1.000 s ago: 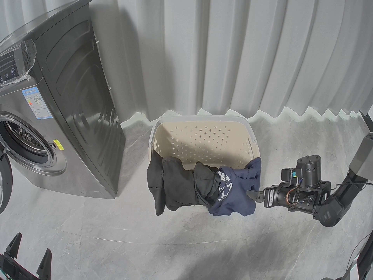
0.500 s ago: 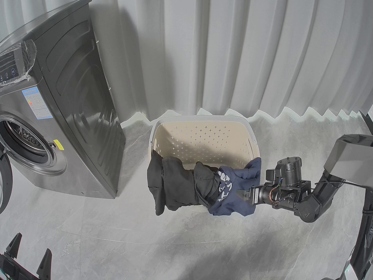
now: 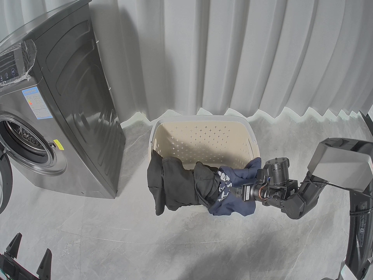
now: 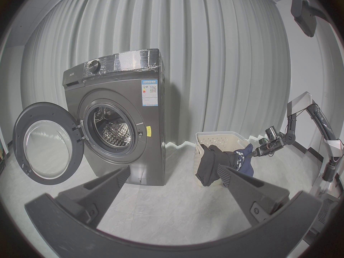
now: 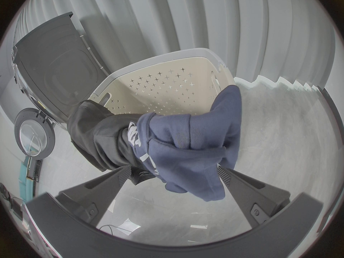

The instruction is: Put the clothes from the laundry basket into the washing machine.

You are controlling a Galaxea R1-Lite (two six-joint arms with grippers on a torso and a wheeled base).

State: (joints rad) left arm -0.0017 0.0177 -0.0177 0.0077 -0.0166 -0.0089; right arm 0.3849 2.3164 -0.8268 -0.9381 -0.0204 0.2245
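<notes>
So the right gripper [image 5: 173, 169] is spread wide, not clamped on anything. Its 2 fingers [image 5: 247, 194] sit either side of the navy sweatshirt [image 3: 237, 205], and the hanging fold of that cloth is right in the gap between them. The sweatshirt is draped over the near rim of the laundry basket [image 3: 202, 118], at the corner on the robot's right, part inside and part hanging down the outside. Touching it on its left is a black garment [image 3: 175, 187], also slung over the near rim and drooping toward the floor [image 3: 155, 245]. The basket is cream with little star-shaped holes and sits right up against the white pleated curtain [image 3: 233, 39]. Off to the left, well apart from the basket, stands the grey washing machine [image 3: 77, 98] with its round door [image 4: 46, 144] swung fully open and the steel drum [image 4: 114, 128] showing. The left gripper [image 3: 29, 253] is held up above the floor on the robot's left, well away from the clothes, fingers apart and holding nothing.
</notes>
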